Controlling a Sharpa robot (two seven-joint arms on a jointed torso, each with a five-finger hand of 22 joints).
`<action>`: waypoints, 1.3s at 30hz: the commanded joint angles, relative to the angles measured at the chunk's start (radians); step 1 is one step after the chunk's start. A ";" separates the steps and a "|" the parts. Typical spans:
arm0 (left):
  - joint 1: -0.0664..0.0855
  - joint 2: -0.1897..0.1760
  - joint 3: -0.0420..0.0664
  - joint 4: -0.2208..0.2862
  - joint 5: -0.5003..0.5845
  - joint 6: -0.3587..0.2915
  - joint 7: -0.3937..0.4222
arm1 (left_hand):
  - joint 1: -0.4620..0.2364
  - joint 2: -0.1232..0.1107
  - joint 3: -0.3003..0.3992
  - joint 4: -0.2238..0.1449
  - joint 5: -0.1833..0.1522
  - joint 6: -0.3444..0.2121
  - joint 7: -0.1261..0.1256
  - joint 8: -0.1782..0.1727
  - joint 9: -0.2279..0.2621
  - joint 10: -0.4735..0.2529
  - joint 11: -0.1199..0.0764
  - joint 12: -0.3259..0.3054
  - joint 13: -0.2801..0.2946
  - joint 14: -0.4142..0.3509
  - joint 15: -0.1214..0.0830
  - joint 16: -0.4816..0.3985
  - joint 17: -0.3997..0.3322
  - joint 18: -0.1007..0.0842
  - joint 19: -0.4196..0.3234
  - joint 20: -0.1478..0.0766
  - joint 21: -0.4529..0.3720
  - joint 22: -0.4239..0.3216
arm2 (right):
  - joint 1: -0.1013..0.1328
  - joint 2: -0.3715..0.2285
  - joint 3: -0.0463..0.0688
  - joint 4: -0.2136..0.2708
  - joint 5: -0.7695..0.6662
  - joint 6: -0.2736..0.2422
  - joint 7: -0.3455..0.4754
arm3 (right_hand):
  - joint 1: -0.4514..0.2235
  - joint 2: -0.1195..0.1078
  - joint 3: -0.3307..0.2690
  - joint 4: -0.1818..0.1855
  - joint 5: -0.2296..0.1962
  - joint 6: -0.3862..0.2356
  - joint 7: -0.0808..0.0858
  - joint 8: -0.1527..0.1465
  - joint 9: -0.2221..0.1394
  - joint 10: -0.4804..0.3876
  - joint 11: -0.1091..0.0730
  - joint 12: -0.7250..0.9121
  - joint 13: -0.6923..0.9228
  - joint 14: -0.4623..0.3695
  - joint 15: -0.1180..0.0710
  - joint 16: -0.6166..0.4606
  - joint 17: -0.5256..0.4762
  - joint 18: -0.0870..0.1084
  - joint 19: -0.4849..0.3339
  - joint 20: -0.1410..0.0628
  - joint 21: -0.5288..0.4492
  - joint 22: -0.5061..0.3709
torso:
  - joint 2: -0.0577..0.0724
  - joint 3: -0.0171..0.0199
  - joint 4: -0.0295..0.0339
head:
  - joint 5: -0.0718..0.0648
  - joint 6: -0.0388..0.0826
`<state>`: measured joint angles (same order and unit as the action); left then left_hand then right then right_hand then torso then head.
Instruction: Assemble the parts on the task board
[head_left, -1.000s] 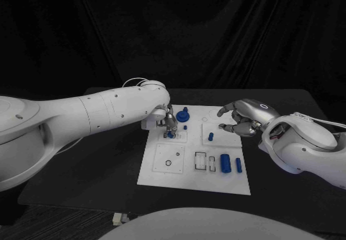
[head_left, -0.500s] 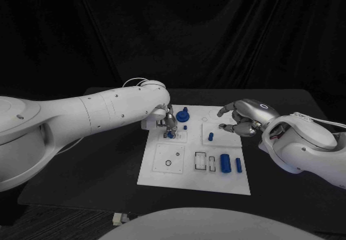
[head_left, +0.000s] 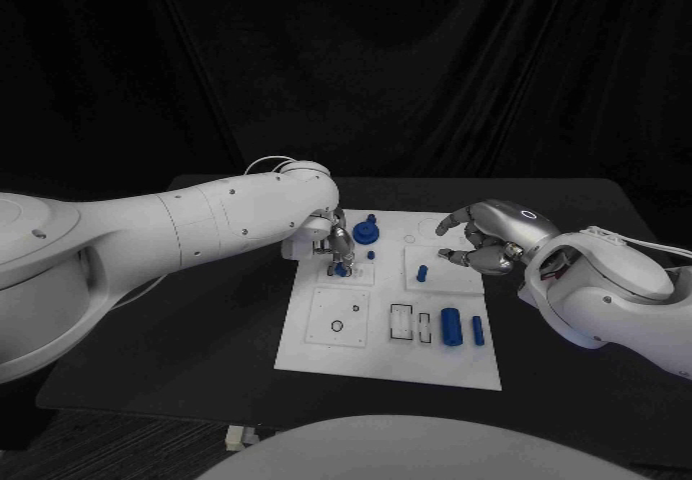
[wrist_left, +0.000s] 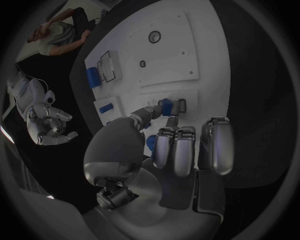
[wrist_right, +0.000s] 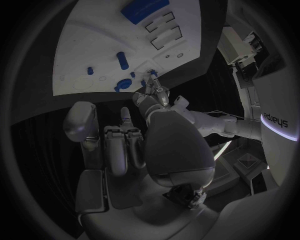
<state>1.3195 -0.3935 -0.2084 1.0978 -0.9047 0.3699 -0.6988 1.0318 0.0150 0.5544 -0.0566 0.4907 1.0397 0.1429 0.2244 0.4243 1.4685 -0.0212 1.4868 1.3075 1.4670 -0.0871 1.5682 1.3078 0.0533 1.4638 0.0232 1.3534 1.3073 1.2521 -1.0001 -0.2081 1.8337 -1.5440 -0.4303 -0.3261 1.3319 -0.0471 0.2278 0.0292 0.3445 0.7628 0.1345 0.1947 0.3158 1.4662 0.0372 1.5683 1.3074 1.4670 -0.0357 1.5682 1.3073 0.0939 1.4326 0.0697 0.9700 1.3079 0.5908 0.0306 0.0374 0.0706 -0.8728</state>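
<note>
The white task board lies mid-table. My left hand reaches over its far left corner and pinches a small blue part between thumb and a finger, low on the board; the left wrist view shows that part at the fingertips. A blue round knob, a small blue piece and a blue peg sit nearby. My right hand hovers over the board's far right edge, fingers curled in and holding nothing, as its wrist view shows.
A blue cylinder and a thin blue bar lie at the board's near right, beside two outlined rectangular slots. A round hole marks the near left plate. Black table surrounds the board.
</note>
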 joint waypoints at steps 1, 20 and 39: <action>-0.009 -0.005 -0.004 0.006 -0.001 -0.021 -0.039 | -0.008 0.002 -0.007 0.001 0.003 0.099 -0.096 -0.001 -0.001 0.052 -0.001 -0.001 0.196 0.104 0.006 0.003 0.263 -0.006 0.009 0.007 0.001 0.200 | -0.003 -0.001 0.001 -0.001 -0.003 0.006 -0.010 | 0.001 0.007 0.001 0.004 0.006 0.009 0.001 0.005 -0.001 0.105 0.007 0.003 0.263 0.104 0.009 0.003 0.263 0.009 -0.004 0.005 -0.005 0.123 | 0.000 -0.0001 0.0004 | 0.000 0.000; -0.009 -0.018 -0.004 0.030 -0.001 -0.073 -0.034 | -0.019 0.006 -0.016 0.016 0.018 0.108 -0.099 -0.004 0.000 0.051 -0.003 -0.004 0.193 0.104 0.005 0.003 0.263 -0.008 0.014 0.007 0.010 0.203 | -0.009 -0.001 0.001 -0.006 -0.003 0.006 -0.011 | 0.005 0.007 0.003 0.003 0.010 0.008 0.002 0.003 -0.004 0.105 0.010 0.003 0.263 0.104 0.011 0.003 0.263 0.010 -0.005 0.006 -0.007 0.123 | 0.000 0.0003 0.0002 | -0.002 0.000; -0.009 -0.019 -0.004 0.034 -0.001 -0.088 -0.017 | -0.029 0.012 -0.022 0.032 0.022 0.111 -0.100 -0.008 0.000 0.048 -0.005 -0.013 0.188 0.104 0.004 0.003 0.263 -0.007 0.014 0.007 0.008 0.202 | -0.014 0.000 0.001 -0.011 -0.003 0.009 -0.013 | 0.009 0.008 0.005 0.002 0.013 0.009 0.004 0.002 -0.006 0.105 0.012 0.003 0.263 0.104 0.013 0.003 0.263 0.010 -0.006 0.007 -0.011 0.122 | 0.000 0.0003 0.0000 | -0.004 0.000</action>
<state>1.3150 -0.4139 -0.2110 1.1312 -0.9052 0.2914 -0.7002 1.0107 0.0225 0.5326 -0.0287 0.5083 1.0596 0.1301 0.2205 0.4239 1.4700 -0.0196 1.4778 1.3075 1.4669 -0.0869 1.5682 1.3075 0.0533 1.4638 0.0232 1.3588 1.3073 1.2404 -1.0001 -0.2081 1.8235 -1.5433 -0.4256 -0.3268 1.3357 -0.0432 0.2278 0.0292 0.3523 0.7664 0.1381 0.1947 0.3111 1.4661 0.0445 1.5683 1.3073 1.4661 -0.0294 1.5682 1.3073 0.0938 1.4291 0.0732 0.9620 1.3075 0.5909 0.0308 0.0374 0.0661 -0.8728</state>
